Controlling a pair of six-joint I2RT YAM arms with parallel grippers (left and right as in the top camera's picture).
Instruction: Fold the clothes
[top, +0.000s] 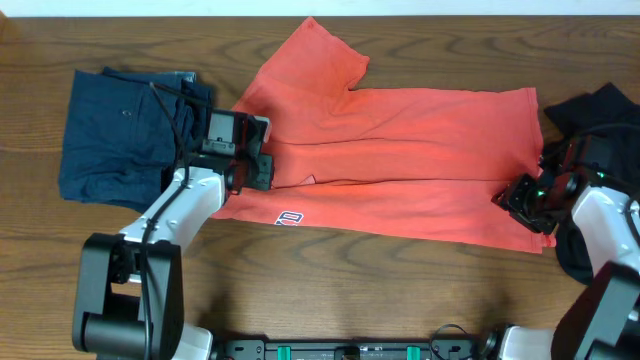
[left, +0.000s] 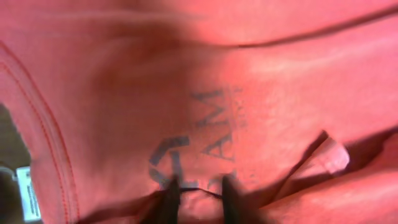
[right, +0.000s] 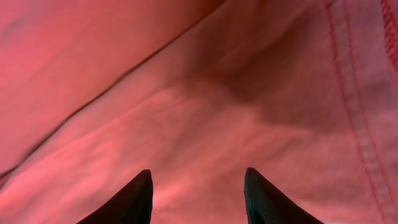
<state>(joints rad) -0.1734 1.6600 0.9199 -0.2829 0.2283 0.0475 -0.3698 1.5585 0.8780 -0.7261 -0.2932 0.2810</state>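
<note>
An orange T-shirt (top: 400, 150) lies spread across the table, partly folded, with a dark logo (top: 288, 217) near its front edge. My left gripper (top: 256, 170) is at the shirt's left end. In the left wrist view its fingers (left: 199, 193) are slightly open over the orange cloth (left: 261, 93) next to the logo (left: 205, 130); the view is blurred. My right gripper (top: 522, 196) is at the shirt's right hem. Its fingers (right: 196, 180) are spread open just over the orange cloth (right: 205, 93), holding nothing.
A folded navy garment (top: 115, 135) lies at the left, close to the left arm. A black garment (top: 600, 110) lies crumpled at the right edge behind the right arm. Bare wooden table (top: 330, 290) lies along the front.
</note>
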